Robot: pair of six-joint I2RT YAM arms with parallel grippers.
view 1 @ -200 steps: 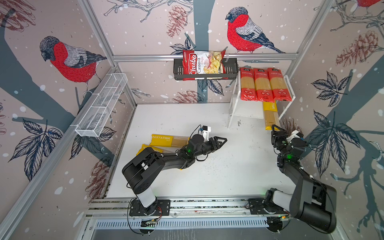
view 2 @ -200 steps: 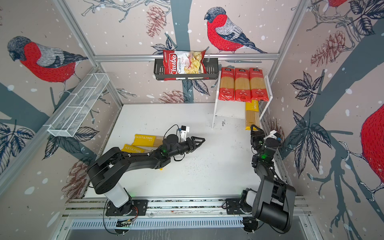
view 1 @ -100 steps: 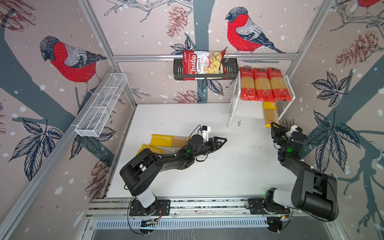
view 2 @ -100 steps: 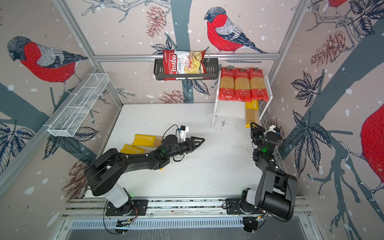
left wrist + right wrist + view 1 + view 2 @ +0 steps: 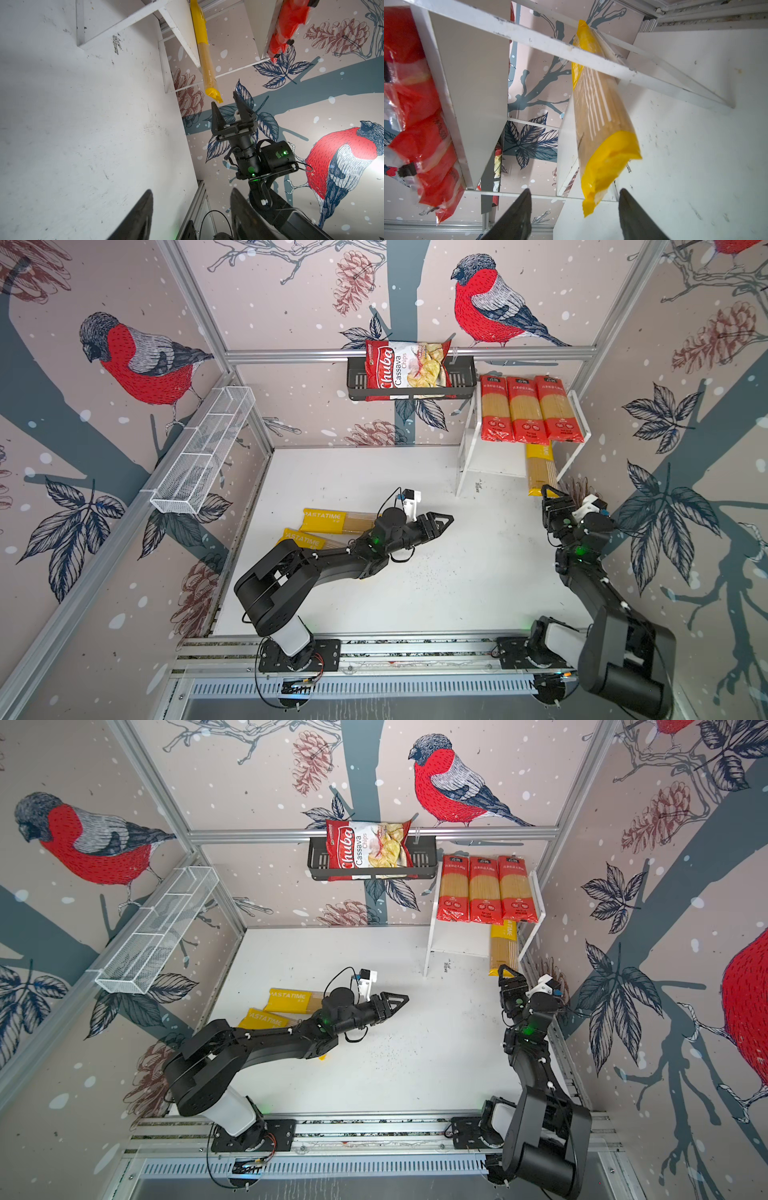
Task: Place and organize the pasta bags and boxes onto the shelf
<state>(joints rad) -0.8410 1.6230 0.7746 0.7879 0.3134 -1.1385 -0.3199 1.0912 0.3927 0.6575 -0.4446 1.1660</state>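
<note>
Shelf [image 5: 492, 460], lower tier: one yellow-ended spaghetti pack [image 5: 540, 472], its far end hidden beneath the upper board [image 5: 584, 423] and its near end overhanging the front edge. The right gripper [image 5: 224, 98] sits just off that end, jaws wide and empty. On the upper board, three red-ended packs [image 5: 527, 408] lie side by side. Two PASTATIME packs [image 5: 328, 520] lie on the table [image 5: 457, 572], partly covered by the left arm [image 5: 332, 560]. The left gripper [image 5: 444, 522] is parted and holds nothing.

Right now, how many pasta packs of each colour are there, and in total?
Red-ended packs: 3, on the shelf's top board.
Yellow-ended packs: 3, one on the lower board, two on the table.
Total: 6.
</note>
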